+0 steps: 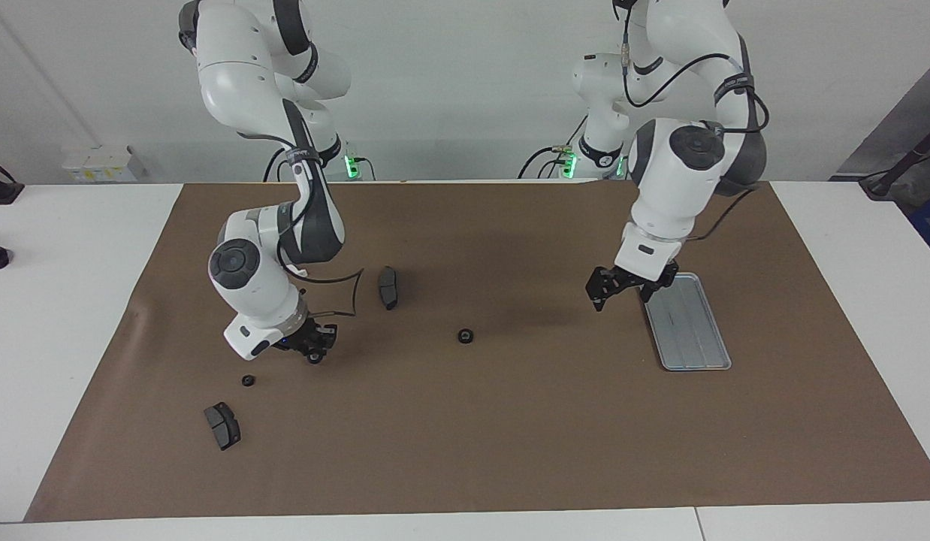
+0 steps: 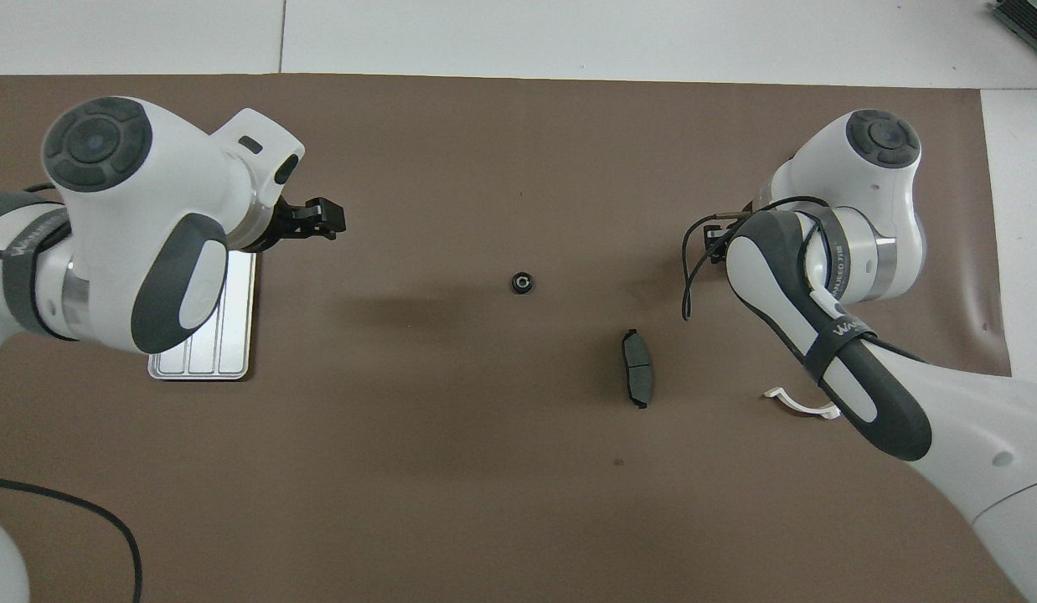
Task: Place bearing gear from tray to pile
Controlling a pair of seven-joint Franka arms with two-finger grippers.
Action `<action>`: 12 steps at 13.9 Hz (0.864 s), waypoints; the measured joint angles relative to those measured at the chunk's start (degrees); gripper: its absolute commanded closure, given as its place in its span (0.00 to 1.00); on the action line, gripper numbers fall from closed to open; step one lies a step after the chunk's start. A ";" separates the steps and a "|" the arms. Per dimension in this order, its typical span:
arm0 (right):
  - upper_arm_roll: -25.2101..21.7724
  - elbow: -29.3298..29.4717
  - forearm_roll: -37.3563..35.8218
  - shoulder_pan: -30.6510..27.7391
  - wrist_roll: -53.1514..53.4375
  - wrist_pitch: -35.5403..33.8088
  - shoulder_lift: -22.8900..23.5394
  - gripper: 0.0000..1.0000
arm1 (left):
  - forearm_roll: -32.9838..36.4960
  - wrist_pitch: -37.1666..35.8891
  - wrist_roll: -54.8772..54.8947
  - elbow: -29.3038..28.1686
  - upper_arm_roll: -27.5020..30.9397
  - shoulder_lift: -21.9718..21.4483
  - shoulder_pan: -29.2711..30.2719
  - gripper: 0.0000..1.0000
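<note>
A small black bearing gear (image 1: pixel 465 336) lies alone on the brown mat mid-table; it also shows in the overhead view (image 2: pixel 523 283). The silver ridged tray (image 1: pixel 686 323) lies toward the left arm's end with nothing in it. My left gripper (image 1: pixel 623 294) hangs open and empty over the mat beside the tray's edge. Of the pile, one dark brake pad (image 1: pixel 388 287) lies near the gear, another (image 1: pixel 222 425) lies farther from the robots, and a piece of the white bracket (image 2: pixel 807 404) shows under the right arm. My right gripper (image 1: pixel 315 350) hovers low between the pads.
A second small black gear (image 1: pixel 247 380) lies on the mat between the right gripper and the pad that lies farther from the robots. A black cable (image 1: pixel 345 294) hangs from the right arm close to the other brake pad. White table borders the mat.
</note>
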 measured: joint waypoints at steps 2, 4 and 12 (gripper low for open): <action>0.00 -0.51 0.00 0.54 1.90 0.00 -0.52 0.00 | 0.00 -2.47 8.29 -0.01 0.01 -1.12 4.10 0.00; 0.01 -0.71 0.00 0.80 2.72 0.00 -0.83 0.00 | 0.00 -4.69 15.37 -0.03 0.02 -2.10 7.63 0.00; 0.12 0.35 0.01 4.57 5.31 2.13 -2.20 0.00 | 0.00 -13.69 21.94 0.65 -0.64 -10.74 10.60 0.00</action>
